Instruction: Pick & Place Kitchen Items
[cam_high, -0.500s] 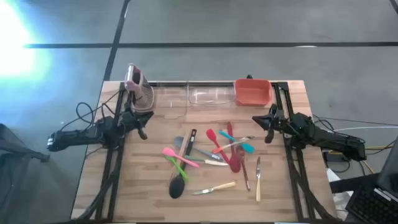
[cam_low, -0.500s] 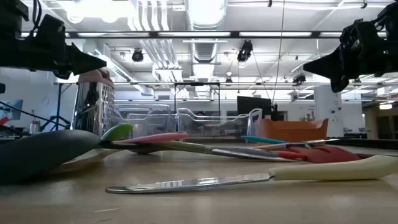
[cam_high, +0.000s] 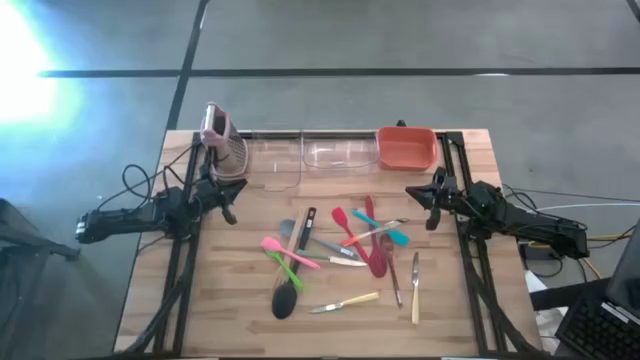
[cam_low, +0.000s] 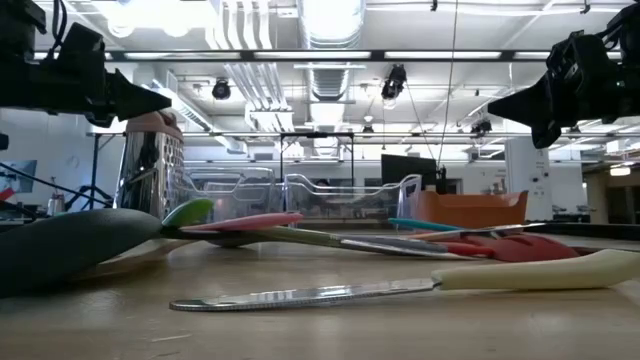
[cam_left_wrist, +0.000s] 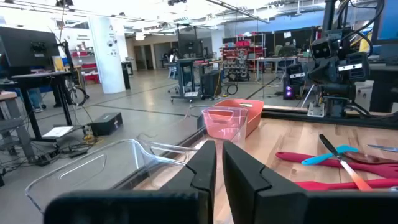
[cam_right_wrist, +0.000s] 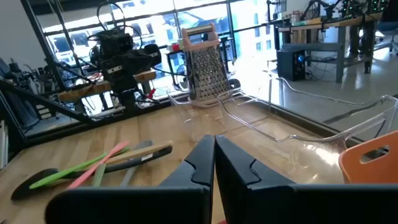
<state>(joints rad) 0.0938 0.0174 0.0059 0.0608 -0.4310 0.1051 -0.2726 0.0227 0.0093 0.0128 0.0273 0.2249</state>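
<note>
In the middle of the wooden table (cam_high: 230, 300) the kitchen utensils lie in a loose scatter: the black ladle (cam_high: 291, 274) runs lengthwise from its bowl at the near side toward the far bins, crossed by the pink spatula (cam_high: 288, 252) and green spatula (cam_high: 285, 268), while the red spatula (cam_high: 373, 240) points near to far and the blue spatula (cam_high: 381, 228) lies slantwise over it. Nearer the front, one pale-handled knife (cam_high: 346, 301) lies almost crosswise and another (cam_high: 415, 284) lengthwise. The left gripper (cam_high: 228, 211) hangs above the table's left side by the pink-topped grater (cam_high: 222, 141), the right gripper (cam_high: 430, 214) above its right side before the orange bin (cam_high: 406, 148), each with fingers pressed together and empty.
</note>
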